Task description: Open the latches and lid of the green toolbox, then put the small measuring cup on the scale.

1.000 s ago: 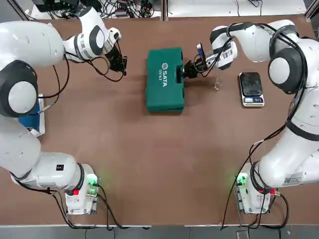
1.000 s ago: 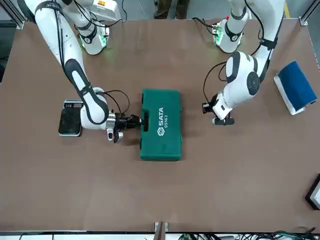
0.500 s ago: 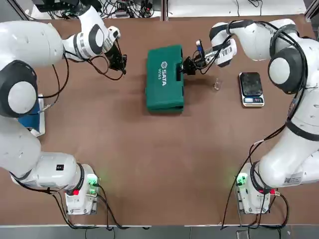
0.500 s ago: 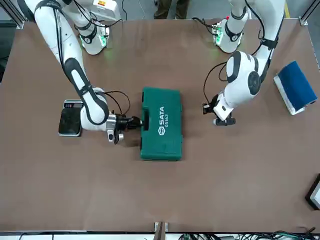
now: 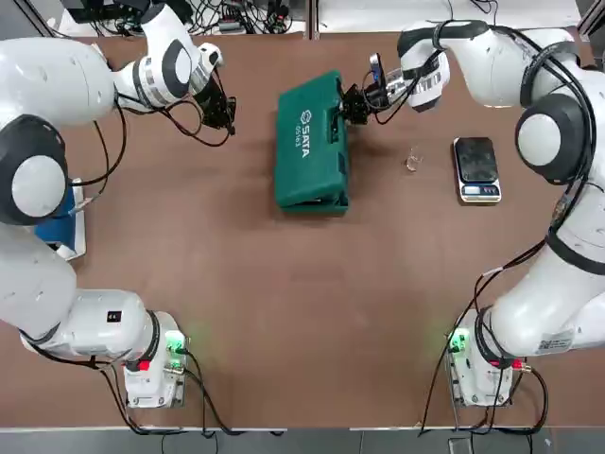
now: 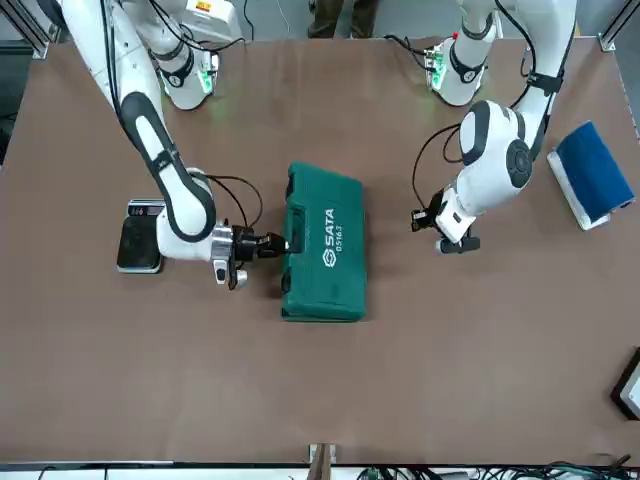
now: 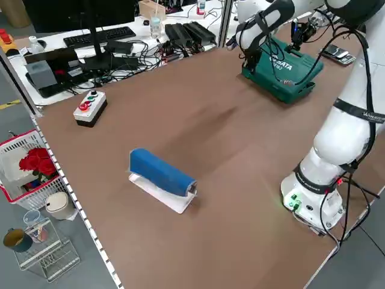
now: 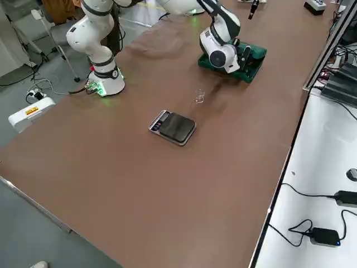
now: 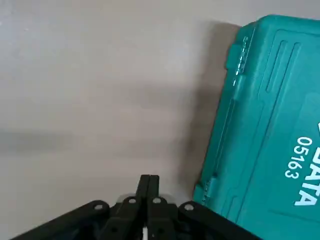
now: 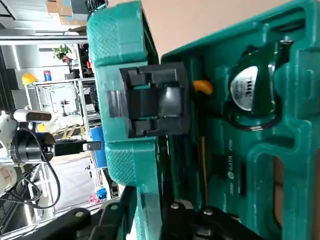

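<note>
The green toolbox [image 5: 310,144] sits in the far middle of the brown table [image 5: 302,312], and I find its lid [image 6: 330,240] raised part-way on the side facing my right arm; the right wrist view shows the moulded tray, a tape measure and a yellow handle through the gap. The right gripper [image 5: 352,102] is at that raised edge with its fingers narrowed on the lid's rim, one under and one over as far as I can judge, so I take the lid as held. A dark latch [image 10: 152,102] hangs loose on the lid's front edge there, which suggests the latches are released. The left gripper [image 5: 225,115] hovers off the opposite side of the case, fingers pressed together on nothing, touching nothing. I judge the task roughly halfway: latches done, lid only partly swung, cup untouched. The small measuring cup [image 5: 413,159] stands upright on the table between the case and the scale [image 5: 475,167], apart from both; the scale's top is bare. The table surface is otherwise plain, with a button box and a blue block on a white base [image 6: 590,175] near its left edge. Beyond the far edge I note a bench with cables and a keyboard.
</note>
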You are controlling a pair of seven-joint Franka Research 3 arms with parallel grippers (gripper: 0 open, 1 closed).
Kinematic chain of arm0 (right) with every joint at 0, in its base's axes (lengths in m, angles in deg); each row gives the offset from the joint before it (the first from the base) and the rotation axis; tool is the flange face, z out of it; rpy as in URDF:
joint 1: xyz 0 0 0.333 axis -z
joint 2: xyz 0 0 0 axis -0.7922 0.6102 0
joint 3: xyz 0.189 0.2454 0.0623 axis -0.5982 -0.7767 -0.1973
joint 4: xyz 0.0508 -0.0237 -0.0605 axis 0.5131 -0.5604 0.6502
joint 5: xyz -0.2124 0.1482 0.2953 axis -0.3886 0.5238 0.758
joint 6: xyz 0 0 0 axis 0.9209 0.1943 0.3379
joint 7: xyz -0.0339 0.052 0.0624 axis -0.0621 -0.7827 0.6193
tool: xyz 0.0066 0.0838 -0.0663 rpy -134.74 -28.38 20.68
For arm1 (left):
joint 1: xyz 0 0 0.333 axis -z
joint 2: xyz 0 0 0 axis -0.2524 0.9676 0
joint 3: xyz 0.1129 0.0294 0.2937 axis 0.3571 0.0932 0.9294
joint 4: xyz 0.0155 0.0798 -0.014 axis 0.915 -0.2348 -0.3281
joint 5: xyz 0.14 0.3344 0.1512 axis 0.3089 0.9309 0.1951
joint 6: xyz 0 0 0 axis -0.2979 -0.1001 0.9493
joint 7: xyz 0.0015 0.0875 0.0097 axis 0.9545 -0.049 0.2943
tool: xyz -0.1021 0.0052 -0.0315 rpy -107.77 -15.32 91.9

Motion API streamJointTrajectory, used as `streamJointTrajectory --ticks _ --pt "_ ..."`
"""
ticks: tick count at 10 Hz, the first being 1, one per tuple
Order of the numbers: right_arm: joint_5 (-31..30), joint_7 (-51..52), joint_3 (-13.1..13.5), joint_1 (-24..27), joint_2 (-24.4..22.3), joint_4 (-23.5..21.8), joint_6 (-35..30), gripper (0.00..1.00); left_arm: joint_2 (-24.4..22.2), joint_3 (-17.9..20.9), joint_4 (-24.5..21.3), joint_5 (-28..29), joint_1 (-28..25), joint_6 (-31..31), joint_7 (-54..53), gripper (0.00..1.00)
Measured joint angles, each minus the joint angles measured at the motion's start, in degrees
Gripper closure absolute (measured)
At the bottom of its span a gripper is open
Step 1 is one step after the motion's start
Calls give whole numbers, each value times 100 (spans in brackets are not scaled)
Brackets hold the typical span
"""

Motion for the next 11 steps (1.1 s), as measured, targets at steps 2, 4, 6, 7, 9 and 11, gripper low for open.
streamJointTrajectory --ticks 2,4,6,7,9,11 --pt "-57 -213 -1 -28 -96 4 9 70 -1 -1 25 0 -1 2 19 99" --pt "-73 -359 -37 -97 -174 3 166 69 0 -8 26 0 17 6 27 99" --pt "-74 -584 -277 -153 -222 4 537 67 5 -9 27 0 22 -6 27 99" --pt "-74 -692 -379 -177 -238 6 640 66 25 -9 27 0 30 -14 27 99" --pt "-74 -877 -447 -190 -338 8 674 62 81 -9 27 0 40 -19 21 99" --pt "-76 -1074 -464 -196 -427 8 674 53 157 -8 23 0 34 -79 -4 99"
